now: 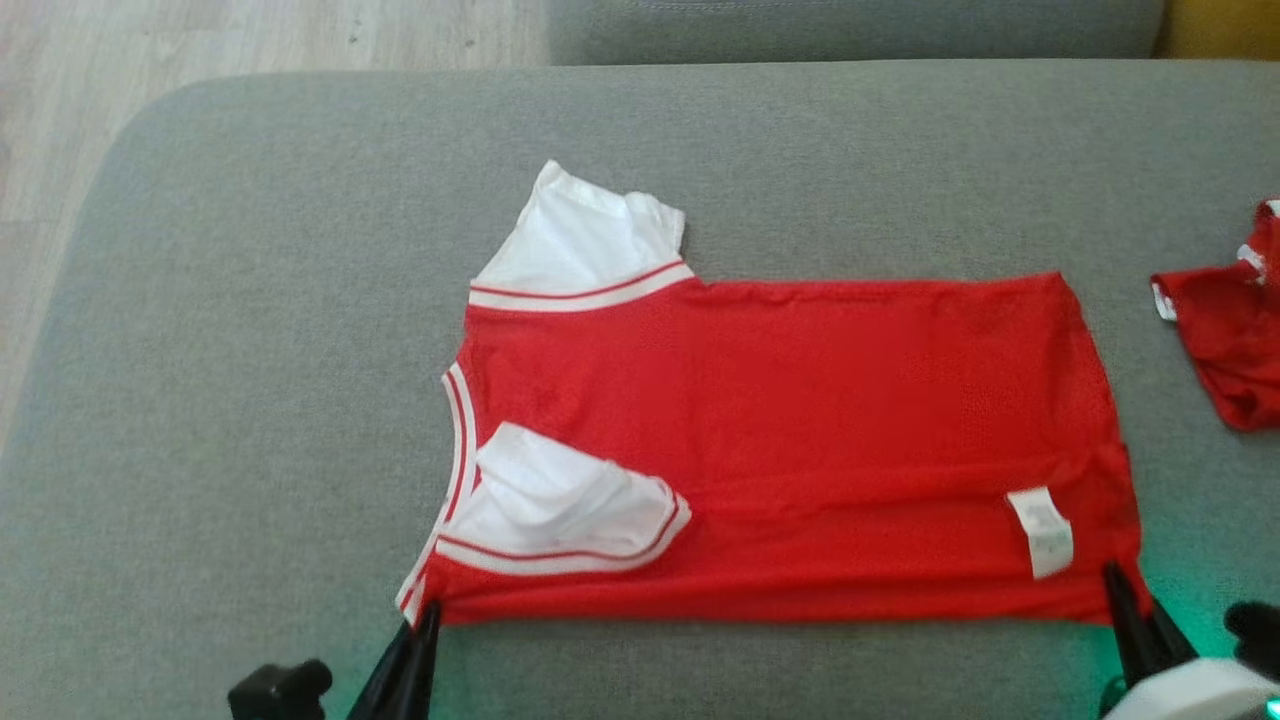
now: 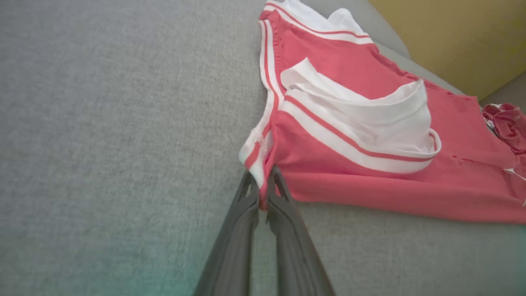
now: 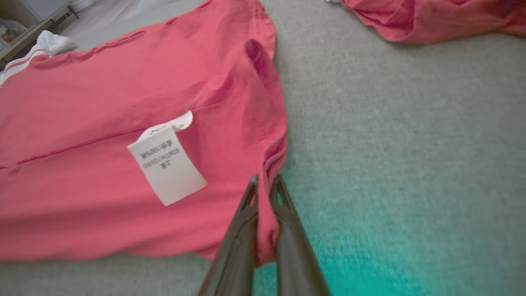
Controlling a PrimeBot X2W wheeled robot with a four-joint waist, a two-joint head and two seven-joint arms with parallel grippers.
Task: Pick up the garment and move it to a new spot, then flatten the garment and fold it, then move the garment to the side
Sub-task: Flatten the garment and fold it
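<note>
A red garment [image 1: 800,420] with white sleeves and striped trim lies flat on the grey cushion [image 1: 250,350], neck to the left, hem to the right. A white care label [image 1: 1042,532] shows near its hem. My left gripper [image 1: 428,608] is shut on the garment's near shoulder corner [image 2: 259,181], fabric pinched between the dark fingers [image 2: 238,230]. At the near hem corner my right gripper [image 1: 1115,575] is shut on the red cloth [image 3: 265,213], which hangs between its fingers [image 3: 236,242]. The label [image 3: 166,164] lies just left of that grip.
A second crumpled red piece of clothing [image 1: 1235,330] lies at the cushion's right edge, also in the right wrist view [image 3: 431,18]. Wooden floor [image 1: 150,40] lies beyond the cushion's left side. A grey padded piece lies behind it, with a yellow cushion at the far right.
</note>
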